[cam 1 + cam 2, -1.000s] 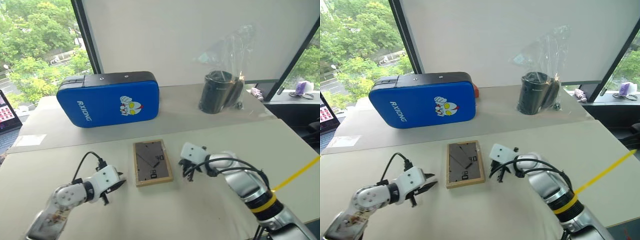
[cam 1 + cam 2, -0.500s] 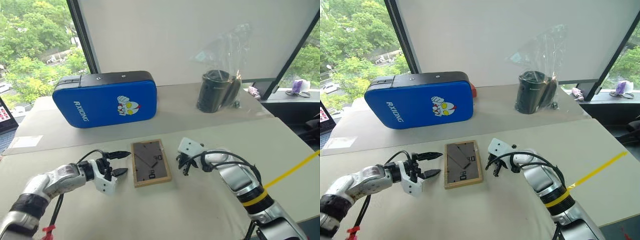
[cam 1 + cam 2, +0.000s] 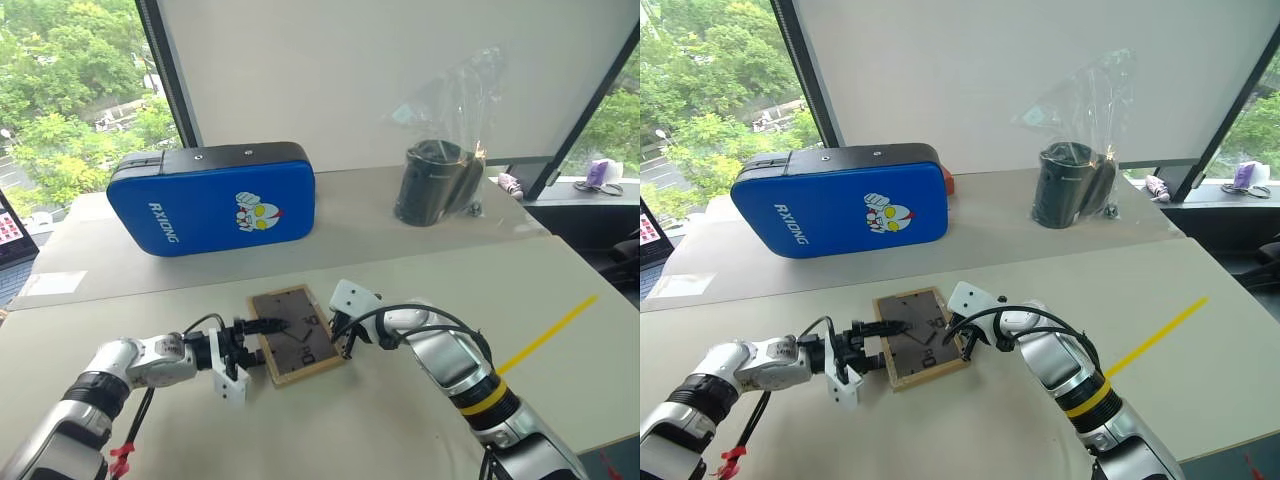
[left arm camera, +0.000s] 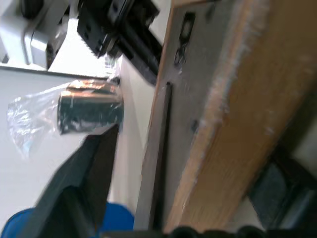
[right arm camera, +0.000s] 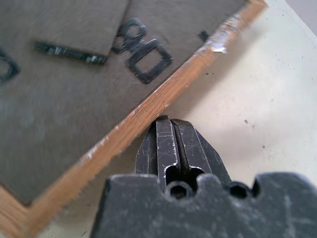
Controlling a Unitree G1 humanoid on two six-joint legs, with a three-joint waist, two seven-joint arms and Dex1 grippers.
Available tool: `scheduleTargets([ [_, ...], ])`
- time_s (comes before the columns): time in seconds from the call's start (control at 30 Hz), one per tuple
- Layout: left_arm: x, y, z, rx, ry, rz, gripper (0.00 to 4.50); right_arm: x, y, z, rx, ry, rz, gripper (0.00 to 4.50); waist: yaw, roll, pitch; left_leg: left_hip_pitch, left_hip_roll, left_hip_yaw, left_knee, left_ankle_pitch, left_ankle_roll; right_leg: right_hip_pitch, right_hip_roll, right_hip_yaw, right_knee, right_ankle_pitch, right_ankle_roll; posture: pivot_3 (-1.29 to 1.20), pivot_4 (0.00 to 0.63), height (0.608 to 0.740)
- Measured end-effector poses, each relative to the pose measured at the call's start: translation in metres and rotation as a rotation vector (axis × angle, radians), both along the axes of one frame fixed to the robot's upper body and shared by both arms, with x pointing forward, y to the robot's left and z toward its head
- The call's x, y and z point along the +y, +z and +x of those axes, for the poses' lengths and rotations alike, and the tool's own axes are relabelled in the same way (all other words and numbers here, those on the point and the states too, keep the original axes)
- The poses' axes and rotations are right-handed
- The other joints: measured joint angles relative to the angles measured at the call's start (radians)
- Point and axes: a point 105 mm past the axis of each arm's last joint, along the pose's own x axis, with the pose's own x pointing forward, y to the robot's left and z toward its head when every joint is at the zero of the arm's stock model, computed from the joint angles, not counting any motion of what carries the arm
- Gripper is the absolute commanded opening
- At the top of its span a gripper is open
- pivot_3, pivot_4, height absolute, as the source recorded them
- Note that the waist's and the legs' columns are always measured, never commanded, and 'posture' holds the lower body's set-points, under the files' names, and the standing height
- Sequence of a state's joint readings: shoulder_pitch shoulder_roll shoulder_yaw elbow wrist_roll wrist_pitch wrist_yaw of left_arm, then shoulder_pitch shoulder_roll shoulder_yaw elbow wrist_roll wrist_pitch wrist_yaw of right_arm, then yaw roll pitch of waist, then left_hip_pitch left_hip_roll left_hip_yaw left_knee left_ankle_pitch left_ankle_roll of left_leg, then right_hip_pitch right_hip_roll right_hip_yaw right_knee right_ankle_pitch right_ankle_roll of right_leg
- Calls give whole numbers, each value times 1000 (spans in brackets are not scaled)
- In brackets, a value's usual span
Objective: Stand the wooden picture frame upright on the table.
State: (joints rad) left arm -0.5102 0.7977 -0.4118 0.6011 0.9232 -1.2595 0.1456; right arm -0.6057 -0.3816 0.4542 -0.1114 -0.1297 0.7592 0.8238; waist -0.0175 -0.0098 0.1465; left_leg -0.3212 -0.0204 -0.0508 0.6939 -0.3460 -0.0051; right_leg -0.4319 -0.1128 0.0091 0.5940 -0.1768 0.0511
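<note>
Since a second ago both arms have closed in on the picture frame (image 3: 294, 334), which has turned slightly askew on the bench (image 3: 420, 420). The frame lies backboard up near the bench's front middle. The left pincer (image 3: 262, 340) reaches sideways with its fingers parted around the frame's left edge, one above the backboard and one below. The right pincer (image 5: 169, 143), fingers pressed together and holding nothing, has its tips against the frame's right wooden edge.
</note>
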Motion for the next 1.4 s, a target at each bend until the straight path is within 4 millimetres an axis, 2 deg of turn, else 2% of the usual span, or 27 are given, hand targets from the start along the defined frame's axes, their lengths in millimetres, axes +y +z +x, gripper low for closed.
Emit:
scheduleTargets([
  [0.07,-1,2,-4,-5,-19,-2,1692,-2,0,1,3,-6,2,0,-1,0,0,0,0,0,0,0,0,-1,0,0,0,0,0,0,150,740],
  [0.13,-2,6,-4,-20,-22,-18,1265,-4,0,2,10,-19,8,0,-1,0,0,0,0,0,0,0,0,0,0,0,0,0,0,0,150,740],
  [0.27,-1,5,-9,-23,-18,-21,1189,-22,8,19,3,-107,16,0,-2,0,0,0,0,1,0,0,0,-1,0,1,1,0,0,0,150,740],
  [0.33,0,3,-9,-23,-10,-20,1189,-27,17,27,-10,-133,39,584,-5,0,0,0,0,1,0,0,0,-1,0,1,1,0,0,0,150,740],
  [0.37,-1,3,-9,-24,-9,-21,1189,-27,23,31,-15,-142,58,703,-6,0,0,0,0,1,0,0,0,-2,0,1,1,0,0,0,150,740],
  [0.43,-1,4,-10,-28,-8,-23,1187,-24,47,41,-36,-141,128,1434,-8,0,0,-1,0,1,0,0,0,-2,0,1,1,0,0,0,150,740],
  [0.5,-1,3,-10,-29,-3,-24,1187,-15,69,43,-40,-101,212,2128,-10,0,0,0,0,0,0,0,0,-2,0,1,1,0,0,0,150,740],
  [0.6,-1,3,-11,-29,3,-32,1187,19,90,26,81,68,341,3145,-19,0,0,0,0,0,0,0,0,-2,0,1,2,0,0,0,150,740],
  [0.63,-1,3,-11,-30,4,-33,1187,33,91,16,163,138,381,3492,-19,0,0,-1,0,0,0,0,0,-2,0,0,2,0,0,0,150,740],
  [0.67,-2,4,-11,-31,2,-34,1187,40,91,9,216,184,399,3628,-19,0,0,-1,0,0,0,0,0,-2,0,0,2,0,0,0,150,740],
  [0.73,-2,4,-11,-34,4,-36,1187,54,88,-4,321,284,398,4478,-20,0,0,-1,0,0,0,0,0,-2,0,1,2,0,0,0,150,740],
  [0.83,-2,4,-12,-37,9,-37,1187,62,78,-7,418,331,377,4478,-22,0,0,-1,0,0,0,0,0,-3,0,1,2,0,0,0,150,740],
  [0.97,-1,3,-15,-43,21,-39,1187,68,37,5,513,298,284,4478,-28,1,0,-1,0,1,0,0,0,-6,0,1,4,0,0,0,150,740],
  [1.13,2,2,-18,-43,39,-40,1187,74,35,9,520,363,244,4478,-34,2,-1,-1,0,2,-1,0,0,-7,-1,1,5,0,0,0,150,740],
  [1.3,0,2,-21,-47,41,-49,1187,75,39,-8,672,471,314,4478,-34,2,-1,-1,0,2,-1,0,0,-8,-1,1,6,0,0,0,150,740],
  [1.4,-2,3,-23,-49,32,-57,1187,67,47,-13,757,487,404,4478,-31,2,-1,-3,0,1,0,0,0,-9,-1,1,6,0,0,0,150,740],
])
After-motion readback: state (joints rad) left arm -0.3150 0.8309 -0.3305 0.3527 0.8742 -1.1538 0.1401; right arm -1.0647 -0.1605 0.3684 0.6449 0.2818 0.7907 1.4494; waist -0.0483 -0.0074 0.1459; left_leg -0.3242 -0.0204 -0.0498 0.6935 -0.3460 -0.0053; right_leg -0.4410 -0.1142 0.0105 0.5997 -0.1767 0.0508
